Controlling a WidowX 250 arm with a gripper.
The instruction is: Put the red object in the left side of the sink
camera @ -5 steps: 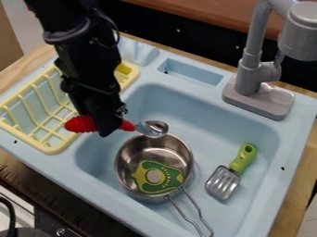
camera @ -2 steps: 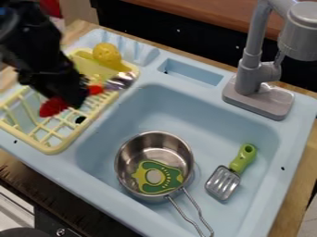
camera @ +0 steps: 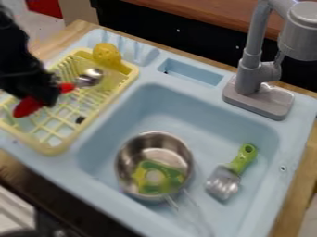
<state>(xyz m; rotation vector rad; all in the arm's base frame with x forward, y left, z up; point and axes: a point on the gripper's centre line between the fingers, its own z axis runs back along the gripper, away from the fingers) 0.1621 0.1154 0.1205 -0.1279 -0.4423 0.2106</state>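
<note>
At the left of the camera view, the gripper point(camera: 48, 98) is shut on the red object point(camera: 28, 107), a spoon-like utensil. Its thick red handle end sticks out to the lower left, and its metal bowl points up and right. Both are over the yellow dish rack point(camera: 64, 141), left of the sink's basin. The light blue sink point(camera: 102, 139) has a free stretch of floor along its left side, beside the pot.
A metal pot point(camera: 126, 159) with a green and yellow item point(camera: 169, 177) inside stands in the basin. Right of it lies a green-handled spatula point(camera: 241, 159). A grey faucet point(camera: 250, 74) rises at the back right, and a yellow object point(camera: 106, 53) sits at the rack's back corner.
From above the basin's left edge, the gripper has moved left over the rack, carrying the red object with it. The pot and spatula have stayed in place.
</note>
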